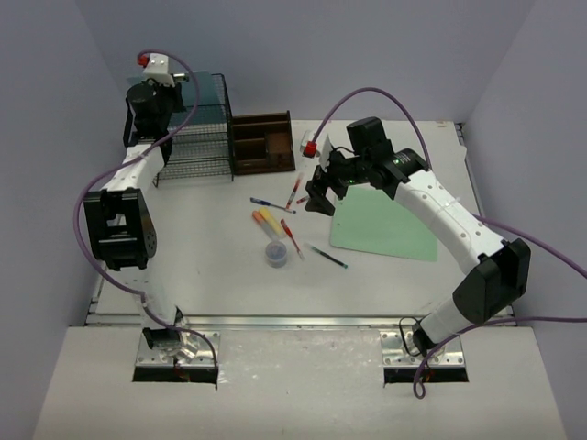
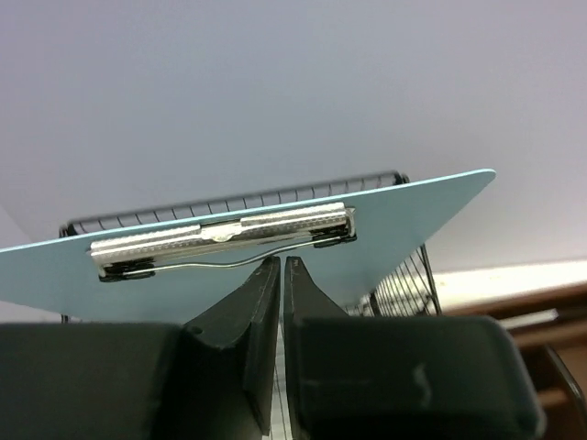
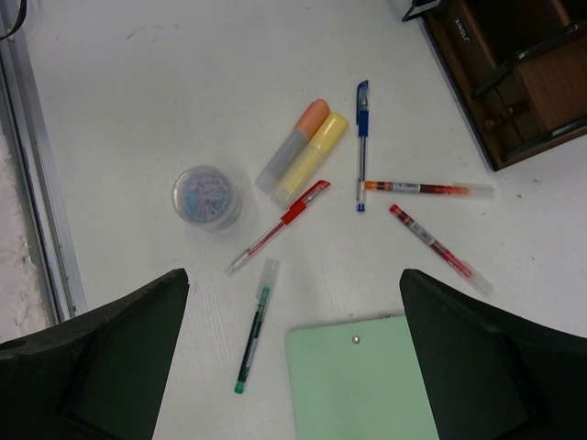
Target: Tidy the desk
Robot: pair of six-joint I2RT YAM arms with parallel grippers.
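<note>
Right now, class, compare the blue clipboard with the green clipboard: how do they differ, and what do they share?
The blue clipboard sits up at the black wire rack; the green clipboard lies flat on the desk. The blue clipboard shows a metal clip across its face; the green clipboard shows none, only a small stud. Both are thin, pastel, rectangular boards.

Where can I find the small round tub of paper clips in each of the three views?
Top external: the tub sits just left of the middle of the picture.
Left wrist: not in it.
Right wrist: the tub is left of centre.
Shared landmark: the green board, to the right of the tub in both of those views.
</note>
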